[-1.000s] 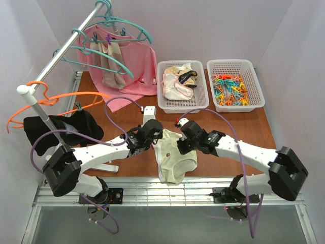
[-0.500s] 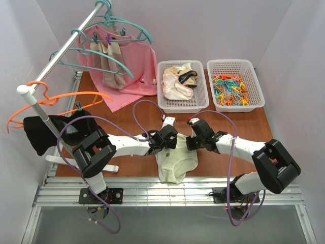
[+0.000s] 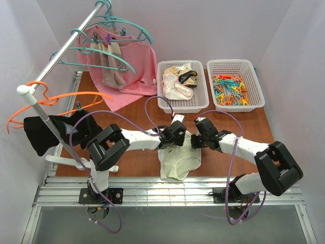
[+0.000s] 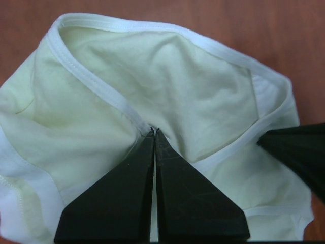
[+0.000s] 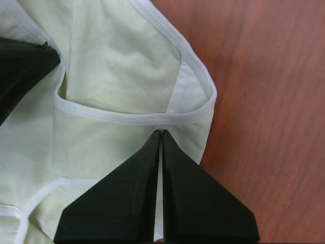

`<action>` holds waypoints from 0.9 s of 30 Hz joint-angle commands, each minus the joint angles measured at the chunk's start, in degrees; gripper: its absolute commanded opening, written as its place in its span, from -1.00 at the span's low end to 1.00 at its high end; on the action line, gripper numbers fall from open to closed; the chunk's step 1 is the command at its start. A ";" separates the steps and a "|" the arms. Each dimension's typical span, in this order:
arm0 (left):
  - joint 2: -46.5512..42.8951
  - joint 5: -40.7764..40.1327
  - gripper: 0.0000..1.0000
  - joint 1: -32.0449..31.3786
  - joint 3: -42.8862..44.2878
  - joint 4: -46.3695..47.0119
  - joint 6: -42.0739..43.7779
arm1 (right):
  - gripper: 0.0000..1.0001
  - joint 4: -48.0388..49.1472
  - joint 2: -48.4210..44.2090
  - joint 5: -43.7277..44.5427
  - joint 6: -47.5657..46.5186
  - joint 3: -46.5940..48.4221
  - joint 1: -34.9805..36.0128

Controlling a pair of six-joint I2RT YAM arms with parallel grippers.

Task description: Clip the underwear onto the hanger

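The pale cream-yellow underwear [image 3: 179, 161] lies on the brown table in front of the arms, waistband toward the far side. My left gripper [image 3: 177, 136] is shut on the left part of the waistband, as the left wrist view [image 4: 154, 131] shows against the fabric [image 4: 167, 76]. My right gripper [image 3: 198, 141] is shut on the right part of the white-edged waistband [image 5: 132, 118], its tips [image 5: 161, 133] pinching the cloth. The two grippers are close together. Teal hangers [image 3: 133, 26] hang on the metal rail at the far left, away from both grippers.
A pink cloth [image 3: 139, 68] and a beige garment hang from the teal hangers. An orange hanger [image 3: 61, 99] and a black garment [image 3: 56, 129] hang at the left. A white basket [image 3: 161, 89] holds garments; another [image 3: 256, 84] holds coloured clips [image 3: 231, 89].
Both grippers have moved a little to the right. The underwear has shifted a little to the right with them, its waistband bunched between the grippers.
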 commanded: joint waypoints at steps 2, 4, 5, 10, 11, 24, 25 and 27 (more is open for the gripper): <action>6.22 5.97 -1.00 -0.62 6.70 2.16 5.61 | -0.97 -15.27 -2.00 7.41 2.55 -2.02 -0.64; 9.20 6.41 -1.00 -0.62 8.98 2.60 7.45 | -0.97 -16.59 -3.06 9.16 3.43 -1.94 -1.16; 10.09 6.68 -1.00 -0.62 11.17 2.60 7.98 | -0.97 -17.55 -4.11 9.69 3.43 -1.76 -1.77; 13.26 3.71 -1.00 -0.62 16.20 0.15 9.13 | -0.97 -18.53 -5.00 11.19 2.64 -0.79 -5.12; 12.65 0.30 -1.00 -0.62 16.03 -0.99 8.87 | -0.97 -18.53 -4.82 11.54 2.29 -0.62 -6.69; -0.37 -6.52 -0.38 4.99 11.02 -1.09 3.42 | -0.97 -15.63 -4.99 10.23 -4.56 4.13 -11.36; -0.02 -6.16 -0.38 5.27 11.28 -1.00 3.42 | -0.97 -15.46 -5.08 9.96 -4.74 4.56 -11.45; 1.65 -4.75 -0.38 5.36 13.21 -1.00 4.29 | -0.97 -15.02 -5.35 8.73 -6.06 5.01 -11.36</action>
